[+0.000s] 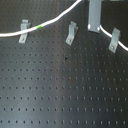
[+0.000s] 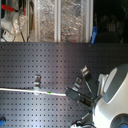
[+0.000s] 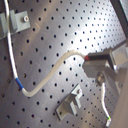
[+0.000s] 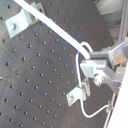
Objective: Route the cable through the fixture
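We see the arm come down from the top edge of the first exterior view, its gripper (image 1: 93, 20) hanging straight and upright over the far part of the perforated board (image 1: 60, 90). In the second exterior view the arm's white body (image 2: 111, 97) fills the second exterior view's lower right corner, with the dark hand reaching out toward the clips.

In both wrist views the pincer is closed on the cable (image 3: 50, 75): the white cord runs right into the finger ends (image 3: 100, 59), where a red band marks it, and bends away in a curve. The blue band (image 3: 18, 83) shows further along the cord in the first wrist view, and a green band (image 1: 37, 26) sits near the clip on the first exterior view's left.

In the first exterior view the cable sweeps from the left edge up past the left clip (image 1: 23, 31), rises to the gripper at the top, then drops toward the right clip (image 1: 115, 40).

The fixture (image 1: 71, 33), the slim leaning clip in the middle, stands just below the cable's arc and apart from it; the cord does not pass through it. The gripper is just to the right of it and farther back.
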Motion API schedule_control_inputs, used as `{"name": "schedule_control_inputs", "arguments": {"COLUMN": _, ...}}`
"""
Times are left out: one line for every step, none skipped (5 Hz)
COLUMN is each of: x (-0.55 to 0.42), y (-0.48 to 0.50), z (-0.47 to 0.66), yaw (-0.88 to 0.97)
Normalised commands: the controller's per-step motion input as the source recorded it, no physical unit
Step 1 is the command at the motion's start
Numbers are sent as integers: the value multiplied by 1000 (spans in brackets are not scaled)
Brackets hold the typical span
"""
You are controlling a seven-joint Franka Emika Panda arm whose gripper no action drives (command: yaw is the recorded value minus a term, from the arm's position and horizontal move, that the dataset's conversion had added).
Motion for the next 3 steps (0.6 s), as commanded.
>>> {"name": "schedule_control_inputs", "arguments": {"x": -37, "y": 6, "z": 18, "yaw": 0}}
{"name": "schedule_control_inputs", "arguments": {"x": -331, "y": -87, "z": 235, "yaw": 0}}
{"name": "schedule_control_inputs", "arguments": {"x": -444, "y": -71, "z": 259, "yaw": 0}}
